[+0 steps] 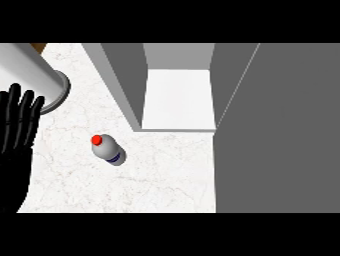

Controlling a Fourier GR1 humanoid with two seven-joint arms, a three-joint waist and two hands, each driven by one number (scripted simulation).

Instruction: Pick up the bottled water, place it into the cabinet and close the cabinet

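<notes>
1. White marbled worktop fills the middle of the head view; a grey cabinet stands at its far side, open toward us, its pale inner floor bare and bright.
2. Right of that opening a broad grey panel takes up the rest of the view; I cannot tell whether it is the cabinet's door.
3. Bottled water, red-capped with a dark band low on its body, stands on the worktop just in front of the cabinet's left wall, apart from it and touched by nothing.
4. Left hand, black, shows at the view's left edge, fingers straight and spread, pointing up; it rests well apart from the bottle.
5. Pale grey cylinder slants in from the upper left corner, just above those fingertips.
</notes>
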